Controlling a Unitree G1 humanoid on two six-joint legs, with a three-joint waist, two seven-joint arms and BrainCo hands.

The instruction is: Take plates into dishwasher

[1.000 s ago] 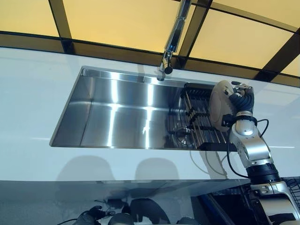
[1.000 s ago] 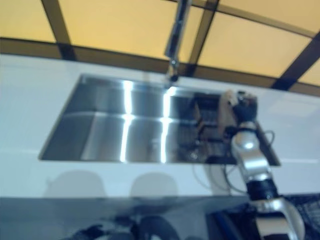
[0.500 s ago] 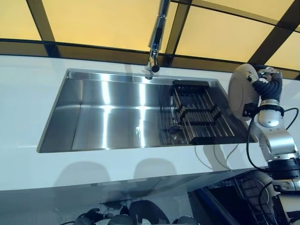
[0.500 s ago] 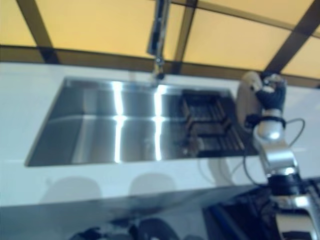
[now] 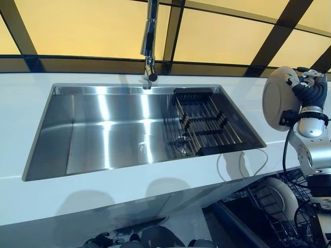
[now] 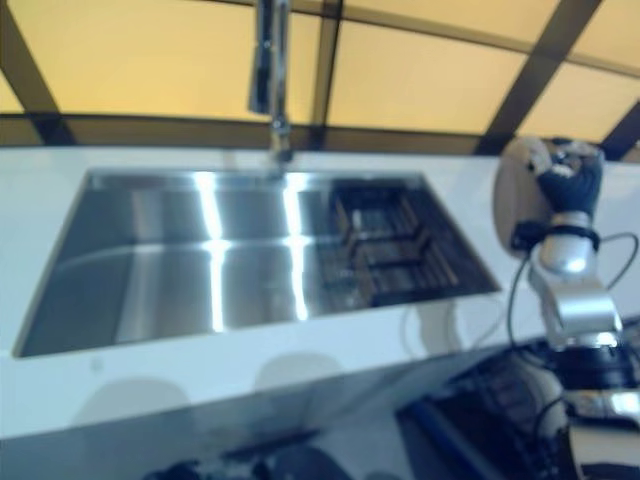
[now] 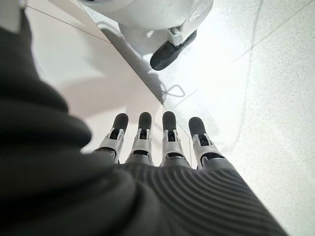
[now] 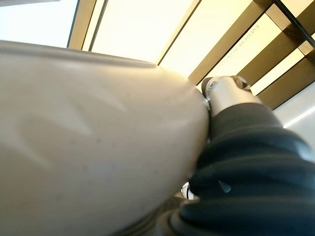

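My right hand (image 5: 310, 85) is shut on a round off-white plate (image 5: 279, 98) and holds it upright on edge in the air, to the right of the sink and over the end of the white counter (image 5: 243, 88). In the right wrist view the plate (image 8: 88, 137) fills most of the picture, with the hand (image 8: 224, 91) curled on its rim. Below it, at the lower right, the dark wire dishwasher rack (image 5: 297, 219) stands pulled out, with a pale plate (image 5: 279, 195) in it. My left hand (image 7: 152, 140) hangs low over the floor, empty, its fingers straight.
The steel sink (image 5: 103, 134) is sunk into the counter, with a black dish rack (image 5: 199, 124) at its right end and a tall faucet (image 5: 150, 41) behind it. Yellow panels with dark frames (image 5: 217, 36) back the counter.
The right hand has lifted the plate from the dish rack in the sink and carried it right, past the sink's edge. The camera has turned right, so the dishwasher rack now shows.
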